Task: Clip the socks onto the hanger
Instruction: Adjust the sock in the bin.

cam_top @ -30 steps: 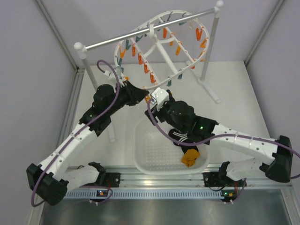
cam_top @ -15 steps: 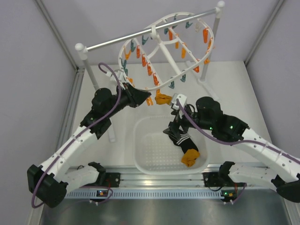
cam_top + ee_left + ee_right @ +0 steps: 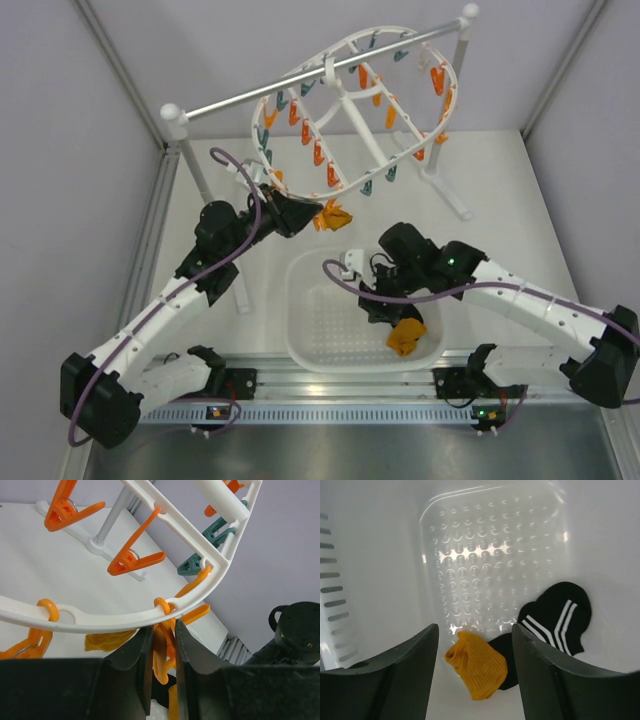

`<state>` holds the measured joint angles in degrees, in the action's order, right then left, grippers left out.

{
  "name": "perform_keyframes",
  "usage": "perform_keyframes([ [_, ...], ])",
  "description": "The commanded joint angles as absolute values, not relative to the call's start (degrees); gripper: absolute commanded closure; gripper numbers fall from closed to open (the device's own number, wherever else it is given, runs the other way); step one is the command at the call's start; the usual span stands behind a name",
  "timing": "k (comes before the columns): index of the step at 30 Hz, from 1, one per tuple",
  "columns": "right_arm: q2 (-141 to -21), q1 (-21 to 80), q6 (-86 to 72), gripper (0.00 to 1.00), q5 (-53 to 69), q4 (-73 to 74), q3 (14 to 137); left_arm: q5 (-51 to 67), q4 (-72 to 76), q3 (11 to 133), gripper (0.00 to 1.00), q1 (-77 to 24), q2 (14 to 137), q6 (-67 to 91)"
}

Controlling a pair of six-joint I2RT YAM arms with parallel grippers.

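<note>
Left claw [image 3: 162,630] is clenched on an orange clip [image 3: 160,667] of the hanger [image 3: 110,624]. Right claw [image 3: 475,630] hangs released over the basket [image 3: 365,555]. In it lie 1 orange sock [image 3: 479,667] and a black sock [image 3: 560,615], soft and light, so pinch a bunched cuff.

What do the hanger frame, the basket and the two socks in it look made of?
Hanger frame: white moulded plastic, smooth and slightly glossy. Basket: white plastic too, its perforated floor catching glare. Mustard sock: soft ribbed knit, matte and crumpled. Black sock with white stripes: matte knit fabric, probably similar; its weave is too dark to make out.
</note>
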<state>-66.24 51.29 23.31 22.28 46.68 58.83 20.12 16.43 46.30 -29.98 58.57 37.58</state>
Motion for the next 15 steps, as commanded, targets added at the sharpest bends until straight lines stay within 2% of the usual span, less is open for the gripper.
perform_keyframes([
  [1, -69.3, 55.5, 28.6, 0.39, 26.0, 49.0, 57.0, 27.0, 18.5, 45.0, 1.0, -30.7, 57.6, 34.2],
  [8, -78.3, 62.0, 37.1, 0.33, 25.5, 50.1, 53.4, 27.1, 16.0, 46.1, 1.0, -30.7, 57.6, 29.1],
  [15, -81.6, 61.4, 52.1, 0.35, 20.3, 57.1, 48.9, 26.5, 14.2, 45.8, 1.0, -30.7, 57.2, 28.7],
])
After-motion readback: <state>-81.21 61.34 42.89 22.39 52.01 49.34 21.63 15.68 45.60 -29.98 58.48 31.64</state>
